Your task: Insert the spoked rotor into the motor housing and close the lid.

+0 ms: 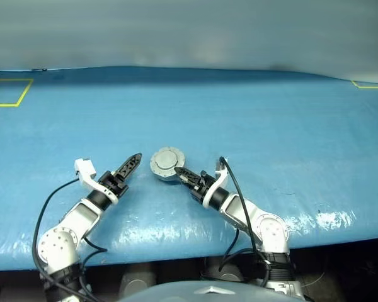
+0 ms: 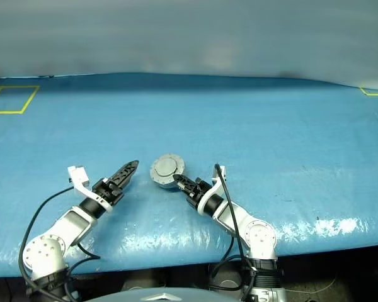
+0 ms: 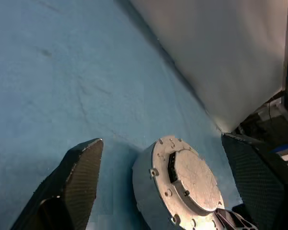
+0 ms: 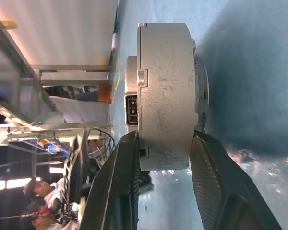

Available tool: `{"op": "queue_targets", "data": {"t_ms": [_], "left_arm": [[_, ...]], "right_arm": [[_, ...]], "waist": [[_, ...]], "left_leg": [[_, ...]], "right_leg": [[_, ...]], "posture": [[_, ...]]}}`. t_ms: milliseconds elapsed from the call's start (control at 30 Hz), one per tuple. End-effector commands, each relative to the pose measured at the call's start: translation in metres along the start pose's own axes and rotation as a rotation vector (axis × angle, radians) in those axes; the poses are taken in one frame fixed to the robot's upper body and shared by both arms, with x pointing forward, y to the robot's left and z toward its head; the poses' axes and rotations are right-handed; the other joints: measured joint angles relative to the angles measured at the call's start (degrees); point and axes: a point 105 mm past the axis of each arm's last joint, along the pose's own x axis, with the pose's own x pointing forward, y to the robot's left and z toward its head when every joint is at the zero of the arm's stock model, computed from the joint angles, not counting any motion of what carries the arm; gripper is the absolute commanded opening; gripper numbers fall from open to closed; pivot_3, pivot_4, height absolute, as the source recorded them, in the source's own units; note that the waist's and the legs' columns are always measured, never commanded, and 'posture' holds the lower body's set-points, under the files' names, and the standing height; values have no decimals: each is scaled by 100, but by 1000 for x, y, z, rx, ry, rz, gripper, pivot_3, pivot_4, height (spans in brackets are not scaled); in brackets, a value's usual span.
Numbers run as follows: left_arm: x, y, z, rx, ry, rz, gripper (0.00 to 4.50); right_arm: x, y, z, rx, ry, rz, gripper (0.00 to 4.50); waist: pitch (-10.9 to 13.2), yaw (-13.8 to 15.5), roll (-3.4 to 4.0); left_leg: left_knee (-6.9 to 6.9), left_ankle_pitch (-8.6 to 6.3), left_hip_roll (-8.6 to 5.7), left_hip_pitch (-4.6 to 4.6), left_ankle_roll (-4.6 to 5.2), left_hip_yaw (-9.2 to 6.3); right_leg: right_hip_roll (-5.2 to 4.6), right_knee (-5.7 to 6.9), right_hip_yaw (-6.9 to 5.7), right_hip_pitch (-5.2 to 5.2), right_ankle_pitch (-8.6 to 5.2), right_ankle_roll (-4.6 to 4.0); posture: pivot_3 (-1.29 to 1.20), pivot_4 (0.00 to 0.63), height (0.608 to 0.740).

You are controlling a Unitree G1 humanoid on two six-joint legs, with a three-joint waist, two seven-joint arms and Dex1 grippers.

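The motor housing (image 1: 166, 170) is a short silver drum held a little above the blue table (image 1: 271, 138) just ahead of my two arms. The lid (image 1: 167, 159), a silver disc with a raised round centre, sits on top of it. My right gripper (image 4: 165, 139) is shut on the motor housing, one finger on each flat side of the drum (image 4: 165, 96). My left gripper (image 1: 131, 163) hangs a little to the drum's left, open and holding nothing. In the left wrist view its fingers (image 3: 79, 177) stand wide apart, short of the housing (image 3: 149, 187). The spoked rotor is hidden.
A yellow taped rectangle (image 1: 6, 92) marks the far left of the table, and a yellow corner (image 1: 372, 85) the far right. The table's front edge (image 1: 176, 255) runs just under my arms. Black cables (image 1: 236, 189) trail from both wrists.
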Motion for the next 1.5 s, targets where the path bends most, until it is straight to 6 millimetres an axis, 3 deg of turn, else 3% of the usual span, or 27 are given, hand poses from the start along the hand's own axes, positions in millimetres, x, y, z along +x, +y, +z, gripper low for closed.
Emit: {"op": "queue_targets", "data": {"t_ms": [33,200,467,667,933,1033,1167,1400,1500], "left_arm": [[-3,-22,-5,-116,-78,-98,4500],[-3,-35,-22,-322,-126,-187,4500],[1,-54,-27,-495,-162,-311,4500],[6,-51,-35,-519,-123,-290,4500],[12,-57,-31,-523,-142,-327,4500],[13,-56,-30,-534,-154,-321,3880],[15,-55,-29,-533,-170,-307,2533],[17,-53,-27,-521,-183,-286,2418],[20,-51,-24,-488,-187,-261,2418]], "right_arm": [[7,62,9,5,-44,257,1150],[11,79,5,-2,-4,322,1150],[15,80,-14,-5,79,326,1150],[13,80,-24,-5,117,320,1150],[9,77,-29,-4,142,308,1150],[6,75,-30,-1,144,303,1150],[4,74,-30,-8,147,296,1150],[-1,71,-22,-137,88,285,1150],[-4,68,-18,-254,68,258,2150]], "waist": [[0,6,0],[2,-3,-1],[2,-3,-1],[2,-4,-1],[2,-3,0],[2,0,0],[2,-1,0],[2,6,0],[2,7,0]], "left_leg": [[4,0,-1,0,0,-2],[13,-2,-1,-1,4,-8],[11,-2,-4,-5,3,-14],[13,-1,-4,-5,3,-16],[14,-1,-7,-5,3,-17],[13,-1,-7,-6,3,-19],[15,-1,-7,-5,3,-20],[15,-1,-15,-5,3,-20],[15,-1,-18,-5,3,-21]], "right_leg": [[-1,0,-4,4,0,0],[4,0,-10,7,1,2],[10,-2,-9,7,0,-1],[11,-2,-9,8,-1,-3],[20,-2,-9,9,-2,-5],[22,-2,-9,9,-3,-6],[25,-2,-9,9,-3,-6],[26,-3,-9,10,-3,-6],[27,-2,-9,10,-3,-6]], "posture": [[0,150,740],[0,150,740],[0,150,740],[0,150,740],[0,150,740],[0,150,740],[0,150,740],[0,150,740],[0,150,740]]}}
